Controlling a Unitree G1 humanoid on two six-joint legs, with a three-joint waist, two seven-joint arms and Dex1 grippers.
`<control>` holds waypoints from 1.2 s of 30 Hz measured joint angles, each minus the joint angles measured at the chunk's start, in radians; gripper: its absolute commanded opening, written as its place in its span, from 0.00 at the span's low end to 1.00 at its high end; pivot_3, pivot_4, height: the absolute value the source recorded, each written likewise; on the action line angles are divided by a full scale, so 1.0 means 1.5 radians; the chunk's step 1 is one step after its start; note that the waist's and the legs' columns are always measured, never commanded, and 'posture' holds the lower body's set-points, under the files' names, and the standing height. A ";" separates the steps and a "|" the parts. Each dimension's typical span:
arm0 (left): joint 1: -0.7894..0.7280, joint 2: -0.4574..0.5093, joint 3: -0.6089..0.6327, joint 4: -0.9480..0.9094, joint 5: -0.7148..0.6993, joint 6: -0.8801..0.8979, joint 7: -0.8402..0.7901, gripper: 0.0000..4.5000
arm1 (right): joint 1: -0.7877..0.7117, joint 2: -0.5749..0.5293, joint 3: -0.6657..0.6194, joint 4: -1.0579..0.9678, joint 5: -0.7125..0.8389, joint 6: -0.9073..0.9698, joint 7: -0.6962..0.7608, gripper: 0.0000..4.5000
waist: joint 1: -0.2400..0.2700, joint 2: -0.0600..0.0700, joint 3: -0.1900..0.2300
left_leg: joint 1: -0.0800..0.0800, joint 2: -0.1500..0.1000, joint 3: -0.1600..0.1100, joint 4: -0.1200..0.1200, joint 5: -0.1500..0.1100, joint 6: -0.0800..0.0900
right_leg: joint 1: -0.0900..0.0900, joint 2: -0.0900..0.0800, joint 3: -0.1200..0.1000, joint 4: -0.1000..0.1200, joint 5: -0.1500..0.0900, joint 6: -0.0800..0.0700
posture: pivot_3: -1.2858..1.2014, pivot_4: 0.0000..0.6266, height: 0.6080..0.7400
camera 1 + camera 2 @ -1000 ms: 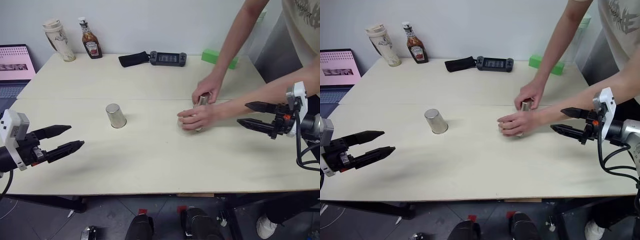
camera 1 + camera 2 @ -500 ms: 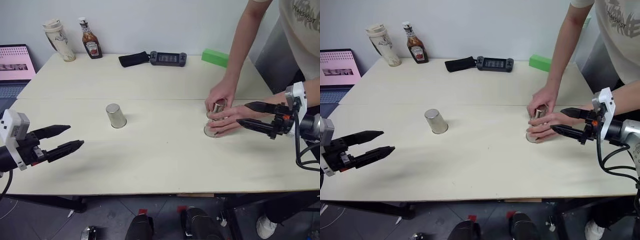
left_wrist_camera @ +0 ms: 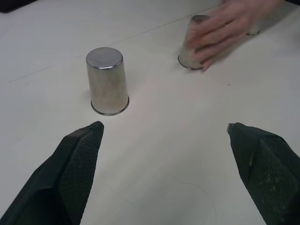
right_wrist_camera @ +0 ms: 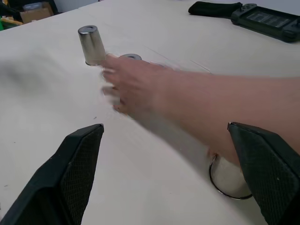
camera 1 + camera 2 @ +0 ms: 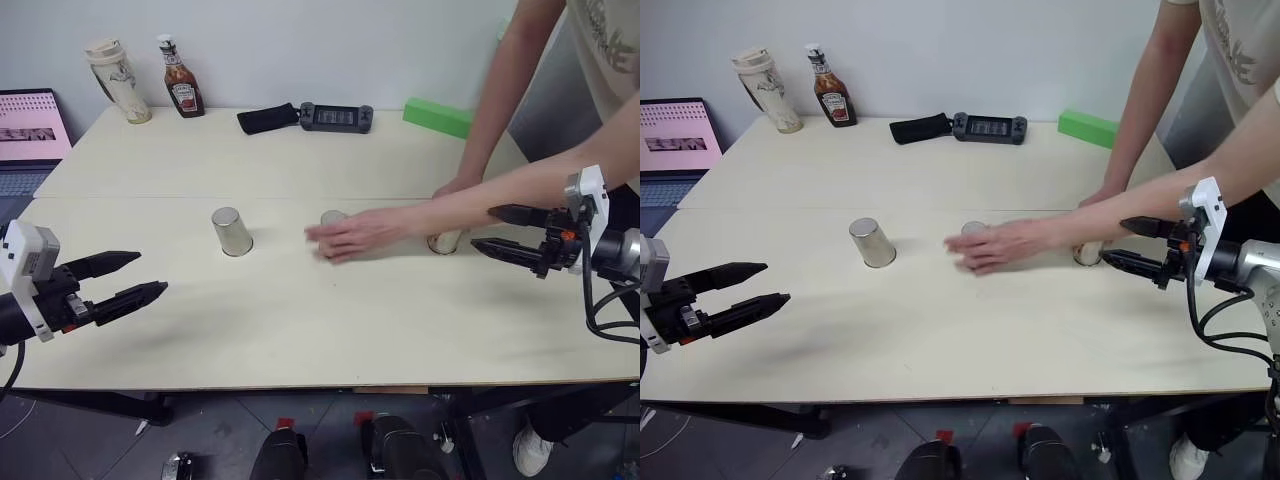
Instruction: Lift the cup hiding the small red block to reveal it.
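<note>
Left eye view: three inverted silver cups on counter [image 5: 300, 340]. Left cup [image 5: 232, 231] at 9 o'clock, free; middle cup [image 5: 332, 219] under person's hand [image 5: 350, 235]; right cup [image 5: 444, 241] at 3 o'clock. Left tool [image 5: 125, 280], right tool [image 5: 500, 232]: wide, empty.

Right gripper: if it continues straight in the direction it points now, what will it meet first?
Most likely the person's forearm, which crosses just ahead of the open right gripper, with a cup under it. Depth is hard to judge, so this is uncertain.
</note>
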 measured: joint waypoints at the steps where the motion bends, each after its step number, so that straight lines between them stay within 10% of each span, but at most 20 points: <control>1: 0.000 0.000 0.000 0.000 0.000 0.000 0.000 1.00 | -0.001 0.000 0.000 0.000 -0.001 0.000 0.000 1.00 | 0.000 0.000 0.000 | 0.000 0.000 0.000 0.000 0.000 0.000 | 0.000 0.000 0.000 0.000 0.000 0.000 | 0.52 0.24 1.00; 11: -0.002 0.000 -0.013 -0.058 -0.016 0.017 -0.008 1.00 | -0.002 0.000 0.000 0.002 -0.005 0.000 -0.001 1.00 | 0.000 0.000 0.000 | 0.000 0.000 0.000 0.000 0.000 0.000 | 0.000 0.000 0.000 0.000 0.000 0.000 | 0.52 0.24 1.00; 27: -0.314 -0.234 -0.496 -0.246 0.092 0.043 0.215 1.00 | -0.008 0.046 0.019 0.010 -0.074 -0.017 -0.102 1.00 | -0.001 -0.001 -0.001 | 0.000 -0.003 0.000 0.001 0.000 0.000 | 0.002 0.003 0.003 -0.001 0.004 0.006 | 0.52 0.24 1.00; 36: -0.329 -0.272 -0.539 -0.220 0.121 0.043 0.222 1.00 | -0.051 0.150 0.035 -0.012 -0.094 0.004 -0.239 1.00 | -0.001 -0.001 -0.001 | 0.000 -0.002 -0.001 0.002 0.000 0.000 | 0.001 0.006 0.003 0.000 0.004 0.006 | 0.52 0.24 1.00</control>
